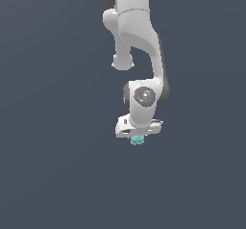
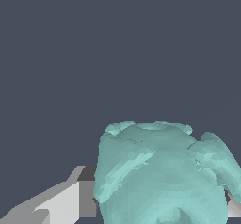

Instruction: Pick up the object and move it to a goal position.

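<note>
Closest to your wrist camera, the teal lump (image 2: 162, 173) fills the gap between the 2 fingers (image 2: 70, 202), which are clamped on it. In the exterior view, your gripper (image 1: 138, 137) holds the lump (image 1: 138, 140) beneath the white arm (image 1: 139, 45).

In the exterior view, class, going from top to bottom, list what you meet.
Arm's upper link → round wrist joint → white gripper → teal lump, sitting at the jaws.

The object (image 2: 162, 176) looks like matt teal plastic, bumpy and faceted. The gripper (image 1: 138, 135) and arm (image 1: 139, 45) above it appear smooth, faintly glossy white plastic.
</note>
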You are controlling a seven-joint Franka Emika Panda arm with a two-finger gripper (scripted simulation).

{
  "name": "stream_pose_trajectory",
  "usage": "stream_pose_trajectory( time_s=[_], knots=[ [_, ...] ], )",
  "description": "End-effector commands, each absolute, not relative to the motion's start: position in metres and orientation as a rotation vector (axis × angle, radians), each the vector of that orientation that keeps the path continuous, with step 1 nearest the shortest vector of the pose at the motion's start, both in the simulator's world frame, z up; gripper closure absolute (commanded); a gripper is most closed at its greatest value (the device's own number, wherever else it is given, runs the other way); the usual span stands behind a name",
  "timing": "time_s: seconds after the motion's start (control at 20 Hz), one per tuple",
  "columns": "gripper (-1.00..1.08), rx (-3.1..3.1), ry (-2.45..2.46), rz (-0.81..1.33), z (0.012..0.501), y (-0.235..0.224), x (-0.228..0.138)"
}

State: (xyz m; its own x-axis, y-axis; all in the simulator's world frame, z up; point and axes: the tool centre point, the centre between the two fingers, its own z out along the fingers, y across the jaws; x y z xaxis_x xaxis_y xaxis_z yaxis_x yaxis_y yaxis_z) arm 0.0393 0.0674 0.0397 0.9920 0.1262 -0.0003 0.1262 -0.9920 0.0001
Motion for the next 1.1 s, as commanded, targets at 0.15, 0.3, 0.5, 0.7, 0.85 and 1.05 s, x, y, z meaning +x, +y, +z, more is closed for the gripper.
stream_pose_trajectory(
  time_s=[0.15,0.3,0.5,0.7,0.85,1.05],
  knots=[
    [1.08,3.135,0.199,0.000,0.039,0.067,0.039],
    [1.08,3.136,0.204,0.006,0.042,0.068,0.041],
    [1.08,3.138,0.245,0.051,0.058,0.073,0.051],
    [1.08,3.140,0.324,0.140,0.089,0.083,0.070],
    [1.08,3.137,0.407,0.232,0.123,0.094,0.086],
    [1.08,3.121,0.543,0.384,0.181,0.113,0.108]
  ],
)
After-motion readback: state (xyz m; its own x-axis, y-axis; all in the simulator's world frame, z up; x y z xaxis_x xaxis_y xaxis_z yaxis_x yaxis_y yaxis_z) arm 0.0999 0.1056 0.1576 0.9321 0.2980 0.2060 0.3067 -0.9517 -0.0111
